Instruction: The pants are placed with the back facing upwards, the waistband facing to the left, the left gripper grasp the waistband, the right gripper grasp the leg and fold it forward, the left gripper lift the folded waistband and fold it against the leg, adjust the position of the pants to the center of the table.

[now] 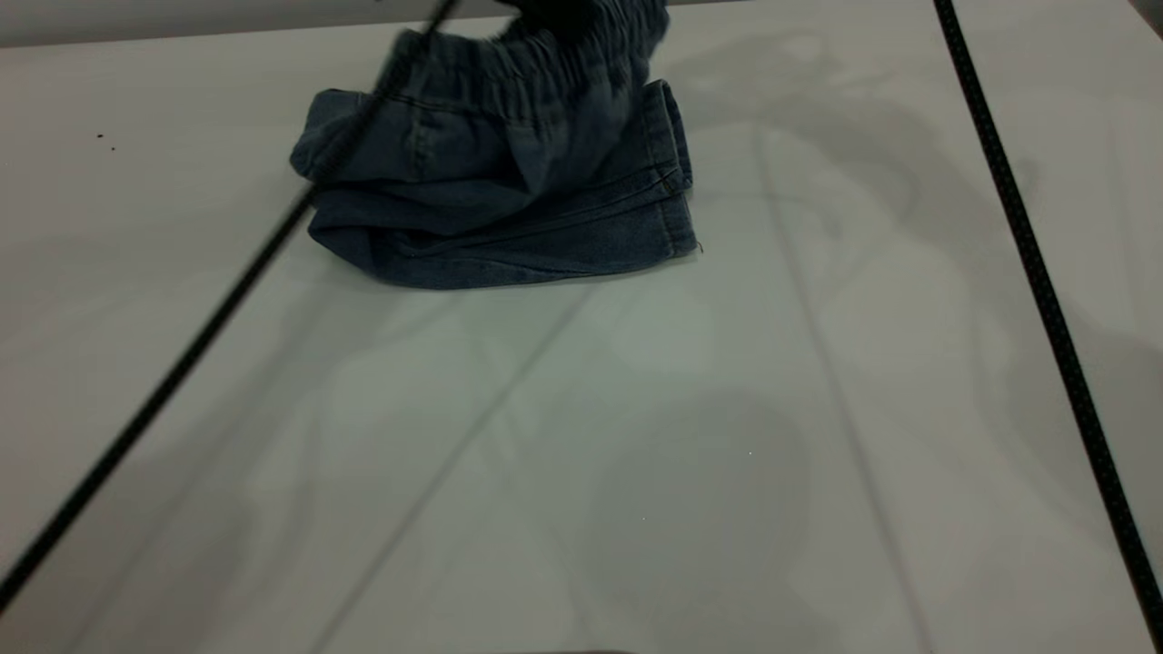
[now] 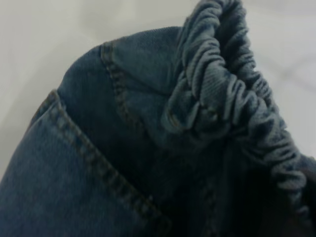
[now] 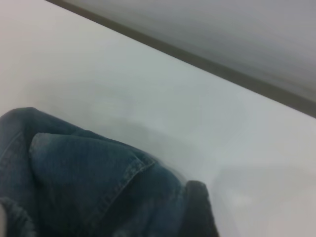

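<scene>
The blue denim pants (image 1: 509, 209) lie folded in a bundle at the far middle of the white table (image 1: 636, 454). Their gathered waistband (image 1: 563, 54) is raised off the table and hangs from my left gripper (image 1: 556, 7), a dark shape cut by the picture's upper edge and shut on it. The left wrist view is filled by the ruffled waistband (image 2: 222, 84) and a stitched pocket (image 2: 64, 187). The leg (image 1: 545, 245) lies flat underneath, its hems (image 1: 677, 195) to the right. My right gripper (image 3: 200, 210) shows as a dark tip beside the denim (image 3: 89, 182).
Two black braided cables cross the exterior view: one (image 1: 182, 363) slants over the pants' left side down to the lower left, the other (image 1: 1045, 309) runs down the right. The table's far edge (image 3: 197, 61) shows in the right wrist view.
</scene>
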Controlling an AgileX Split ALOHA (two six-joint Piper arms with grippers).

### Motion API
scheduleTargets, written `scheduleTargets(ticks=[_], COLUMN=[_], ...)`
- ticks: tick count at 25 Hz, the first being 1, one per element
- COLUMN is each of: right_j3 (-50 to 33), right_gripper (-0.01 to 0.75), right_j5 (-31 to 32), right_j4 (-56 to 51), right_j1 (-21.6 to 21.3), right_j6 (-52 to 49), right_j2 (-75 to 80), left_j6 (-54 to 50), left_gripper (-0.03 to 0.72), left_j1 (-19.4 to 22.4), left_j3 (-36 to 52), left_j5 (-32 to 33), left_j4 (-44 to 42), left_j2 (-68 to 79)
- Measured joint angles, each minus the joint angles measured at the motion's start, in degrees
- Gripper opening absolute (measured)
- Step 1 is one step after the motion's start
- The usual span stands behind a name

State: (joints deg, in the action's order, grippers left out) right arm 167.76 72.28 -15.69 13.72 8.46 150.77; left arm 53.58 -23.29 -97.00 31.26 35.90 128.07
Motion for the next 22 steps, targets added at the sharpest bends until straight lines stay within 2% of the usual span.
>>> scheduleTargets(ticks=[5, 7, 9, 11, 15, 17, 19, 22], right_j3=[0.0, 0.0, 0.0, 0.0, 0.0, 0.0, 0.0, 0.0], right_gripper=[0.465, 0.465, 0.465, 0.465, 0.465, 0.465, 0.465, 0.465], right_j5=[0.0, 0.0, 0.0, 0.0, 0.0, 0.0, 0.0, 0.0], right_j4=[-0.1, -0.1, -0.1, 0.0, 0.0, 0.0, 0.0, 0.0], right_j1=[0.0, 0.0, 0.0, 0.0, 0.0, 0.0, 0.0, 0.0], right_j6=[0.0, 0.0, 0.0, 0.0, 0.0, 0.0, -0.1, -0.1], right_j2=[0.0, 0.0, 0.0, 0.0, 0.0, 0.0, 0.0, 0.0], left_j6=[-0.4, -1.9, -5.1, -10.1, -23.4, -29.2, -33.6, -35.8], left_gripper=[0.366, 0.463, 0.518, 0.541, 0.549, 0.549, 0.547, 0.538], left_j1=[-0.4, -0.3, -0.1, 0.3, 0.5, 0.6, 0.6, 0.6], left_j3=[0.0, 0.0, 0.0, -0.1, -0.1, -0.1, -0.1, -0.1], left_j5=[-2.6, -1.9, 1.5, 7.9, 24.8, 31.0, 33.6, 33.8], left_j4=[0.1, -0.2, -2.3, -6.6, -20.3, -25.5, -28.9, -29.8], left_j2=[-0.5, -2.0, -5.1, -8.3, -12.5, -12.6, -11.7, -9.6])
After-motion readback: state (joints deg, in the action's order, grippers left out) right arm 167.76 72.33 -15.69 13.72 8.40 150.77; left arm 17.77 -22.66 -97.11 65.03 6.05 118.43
